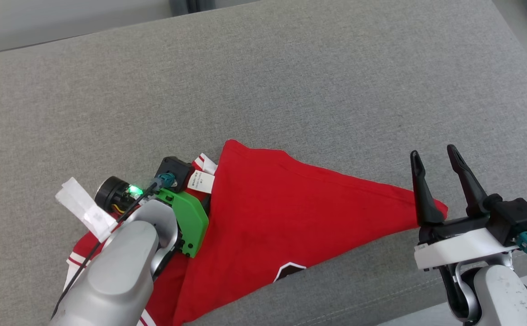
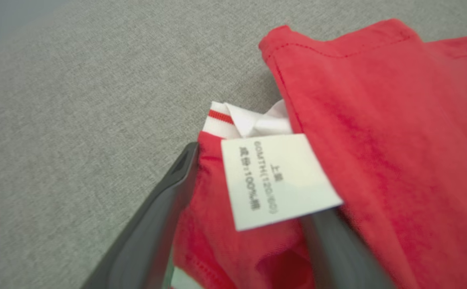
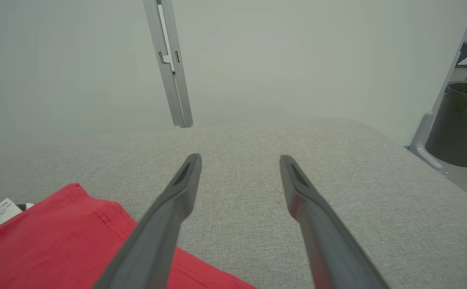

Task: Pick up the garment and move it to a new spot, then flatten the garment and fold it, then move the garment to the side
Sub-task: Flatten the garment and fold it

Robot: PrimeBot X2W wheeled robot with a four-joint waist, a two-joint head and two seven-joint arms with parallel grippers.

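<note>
On the grey fabric surface (image 1: 290, 81) the red garment (image 1: 272, 217) lies near the front edge, roughly folded into a triangle with its tip pointing right. The one container we see is a dark round bin (image 3: 464, 124) on the floor at far right of the right wrist view. Its top is speckled, and we cannot tell what is in it.

Hidden or unclear:
- The garment's lower part is cut off by the bottom of the head view.
- Its left part sits under the left forearm (image 1: 123, 267).
- A dark print (image 1: 288, 270) near the fold is half tucked in and unreadable.
- The care label (image 2: 277, 180) has blurred text and covers one fingertip.

The left gripper (image 2: 249, 184) is low at the garment's striped collar (image 2: 217, 118), angled toward the fold. Its jaws are wide with red cloth lying between the fingers (image 2: 153, 233), and we see no pinch. The right gripper (image 1: 433, 154) hovers at the garment's right tip with its fingers pointing away from the robot. Its jaws are wide and hold nothing, with bare grey surface showing between them in its own wrist view.
</note>
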